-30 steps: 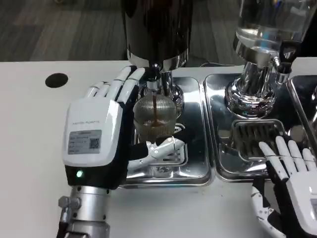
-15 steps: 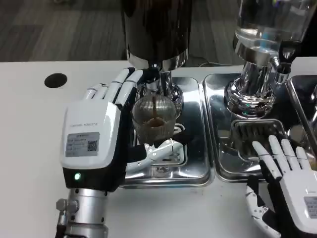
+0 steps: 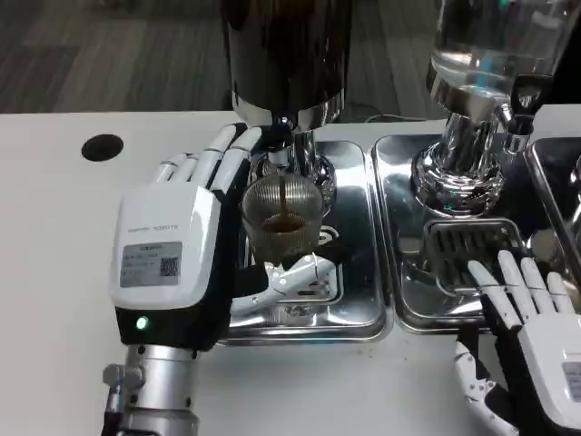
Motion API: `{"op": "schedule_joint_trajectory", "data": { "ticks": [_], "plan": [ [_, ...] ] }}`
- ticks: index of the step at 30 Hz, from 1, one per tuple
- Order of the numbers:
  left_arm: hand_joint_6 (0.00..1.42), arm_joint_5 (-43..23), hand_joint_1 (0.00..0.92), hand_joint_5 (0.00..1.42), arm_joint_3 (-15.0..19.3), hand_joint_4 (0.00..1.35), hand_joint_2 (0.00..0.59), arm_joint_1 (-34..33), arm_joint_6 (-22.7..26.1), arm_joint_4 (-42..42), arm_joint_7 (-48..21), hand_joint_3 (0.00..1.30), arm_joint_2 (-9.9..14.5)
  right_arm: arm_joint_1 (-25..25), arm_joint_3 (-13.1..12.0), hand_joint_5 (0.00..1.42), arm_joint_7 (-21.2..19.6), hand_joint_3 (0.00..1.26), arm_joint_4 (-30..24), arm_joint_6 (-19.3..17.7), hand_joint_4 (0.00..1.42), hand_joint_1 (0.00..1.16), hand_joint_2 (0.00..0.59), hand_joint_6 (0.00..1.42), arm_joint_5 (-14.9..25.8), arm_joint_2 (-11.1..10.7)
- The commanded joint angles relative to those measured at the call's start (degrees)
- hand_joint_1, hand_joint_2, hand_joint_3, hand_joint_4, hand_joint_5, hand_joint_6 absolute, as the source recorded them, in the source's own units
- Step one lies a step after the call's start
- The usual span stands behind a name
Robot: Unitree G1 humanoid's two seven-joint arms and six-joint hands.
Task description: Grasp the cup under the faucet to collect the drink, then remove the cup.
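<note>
A ribbed clear cup (image 3: 282, 221) stands on the left steel drip tray (image 3: 354, 300), right under the faucet (image 3: 281, 154) of the dark drink dispenser (image 3: 289, 54). A thin brown stream runs down into it and brown liquid lies in its bottom. My left hand (image 3: 182, 254) holds the tap open, fingertips above the cup and thumb across the cup's front. My right hand (image 3: 536, 336) lies open at the lower right, fingers spread over the front edge of the right drip tray (image 3: 408, 272), holding nothing.
A second dispenser with a clear tank (image 3: 495, 45) and chrome base (image 3: 458, 173) stands on the right tray, above a slotted grate (image 3: 472, 250). A black round hole (image 3: 102, 147) sits in the white table at the left.
The cup holds slightly more brown liquid. My right hand has shifted a little near the right tray's front edge. My left hand stays in place.
</note>
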Motion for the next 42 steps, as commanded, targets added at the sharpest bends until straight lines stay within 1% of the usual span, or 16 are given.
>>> {"op": "schedule_joint_trajectory", "data": {
  "ticks": [1,4,8,15,18,20,23,27,28,30,32,35,37,41,42],
  "plan": [
    [0.32,-0.48,0.000,0.35,0.85,0.20,0.048,1.24,0.57,0.39,0.03,0.36,0.25,-0.06,-0.47,0.00,0.78,0.13,-1.51,0.20,0.00,0.20,0.580,0.00,-0.25,-0.51],
    [0.32,-0.55,0.000,0.35,1.00,0.20,0.048,1.42,0.54,0.17,0.17,0.36,0.23,0.12,-0.39,0.00,0.91,0.13,-1.68,0.28,0.00,0.20,0.580,0.00,-0.33,-0.37],
    [0.33,-1.49,0.000,0.35,2.16,0.19,0.049,1.59,0.26,-0.69,0.19,0.36,0.38,0.48,-0.38,0.00,0.72,0.12,-1.65,0.18,0.00,0.20,0.580,0.00,-0.25,-0.14],
    [0.31,-1.63,0.000,0.33,4.38,0.12,0.049,0.40,0.61,-3.05,-1.28,0.33,0.87,0.86,-0.72,0.00,0.67,0.12,-1.63,0.02,0.00,0.20,0.580,0.00,0.36,-0.16],
    [0.29,-1.48,0.000,0.27,4.91,0.03,0.051,-0.34,0.94,-3.88,-1.94,0.25,0.80,0.98,-0.81,0.00,0.60,0.12,-1.67,-0.08,0.00,0.20,0.580,0.00,0.53,-0.30],
    [0.26,-1.57,0.000,0.24,5.26,0.00,0.051,-0.34,0.93,-4.38,-1.83,0.21,0.75,1.08,-0.88,0.00,0.47,0.12,-1.49,-0.17,0.00,0.20,0.580,0.00,0.77,-0.28],
    [0.24,-1.68,0.000,0.22,5.67,0.00,0.051,0.97,0.77,-5.23,-1.59,0.19,0.96,1.21,-0.85,0.00,0.23,0.12,-1.10,-0.36,0.00,0.20,0.580,0.00,0.92,-0.23],
    [0.22,-2.34,0.000,0.20,6.82,0.00,0.047,4.45,-0.21,-5.39,-0.64,0.18,1.88,1.36,-1.07,0.00,0.23,0.12,-1.00,-0.66,0.00,0.20,0.579,0.00,1.33,-0.28],
    [0.21,-2.50,0.000,0.19,7.38,0.00,0.048,6.16,-0.67,-5.35,-0.15,0.17,2.31,1.38,-1.12,0.00,0.28,0.12,-1.01,-0.73,0.00,0.20,0.577,0.00,1.43,-0.31],
    [0.20,-2.51,0.000,0.18,8.09,0.00,0.048,8.75,-1.32,-5.31,0.60,0.16,2.99,1.43,-1.40,0.00,0.46,0.11,-1.19,-1.27,0.00,0.21,0.560,0.00,2.20,-0.40],
    [0.19,-2.73,0.000,0.17,8.61,0.00,0.047,11.06,-2.04,-5.15,1.33,0.16,3.45,1.42,-1.61,0.00,0.62,0.11,-1.34,-1.79,0.00,0.23,0.531,0.00,2.76,-0.47],
    [0.15,-4.44,0.000,0.14,9.78,0.00,0.039,15.56,-3.59,-4.01,3.17,0.12,3.79,0.90,-1.65,0.00,1.75,0.10,-2.04,-2.30,0.00,0.26,0.479,0.00,3.45,-0.55],
    [0.10,-5.05,0.000,0.09,9.76,0.00,0.031,18.39,-4.14,-1.83,3.27,0.06,4.40,-0.35,-1.73,0.00,4.74,0.08,-3.52,-2.21,0.00,0.29,0.410,0.00,4.94,-0.29],
    [0.06,-5.21,0.000,0.07,9.57,0.00,0.030,21.22,-5.35,2.45,4.82,0.03,5.26,-1.96,-2.01,0.00,9.87,0.04,-6.16,-1.87,0.00,0.32,0.350,0.00,7.95,0.56],
    [0.06,-5.23,0.000,0.07,9.58,0.00,0.030,21.44,-5.63,3.36,5.16,0.03,5.42,-2.76,-1.84,0.00,11.76,0.04,-6.89,-1.42,0.00,0.33,0.337,0.00,8.70,0.95]
  ]
}}
